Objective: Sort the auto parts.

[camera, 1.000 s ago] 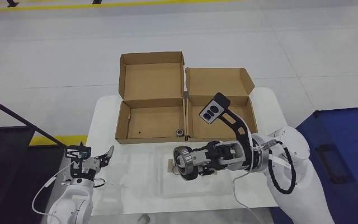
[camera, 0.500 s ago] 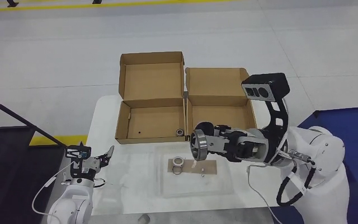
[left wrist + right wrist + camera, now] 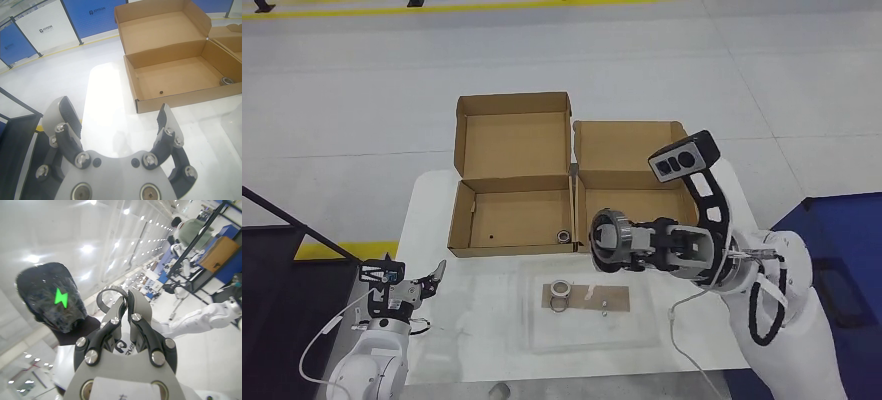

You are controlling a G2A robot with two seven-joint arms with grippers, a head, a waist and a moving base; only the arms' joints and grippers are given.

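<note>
My right gripper [image 3: 126, 294] is shut on the rim of a thin metal ring [image 3: 105, 298] and is turned upward. In the top view this gripper [image 3: 604, 240] hangs over the front edge of the right cardboard box [image 3: 632, 203]. A metal bearing [image 3: 562, 236] lies in the near right corner of the left cardboard box [image 3: 512, 215], also seen as the bearing [image 3: 226, 81], with a small dark part [image 3: 161, 92] near the front wall. My left gripper [image 3: 117, 117] is open and empty at the table's left edge [image 3: 427, 280].
A cardboard strip [image 3: 617, 298] lies on a clear plastic sheet [image 3: 582, 335] in front of the boxes. On the strip sit another metal ring [image 3: 559, 292] and small parts [image 3: 592, 296]. Both box lids stand open at the back.
The right arm rose from the cardboard strip with the ring, swung back toward the right box and turned its wrist upward. The left arm has stayed still.
</note>
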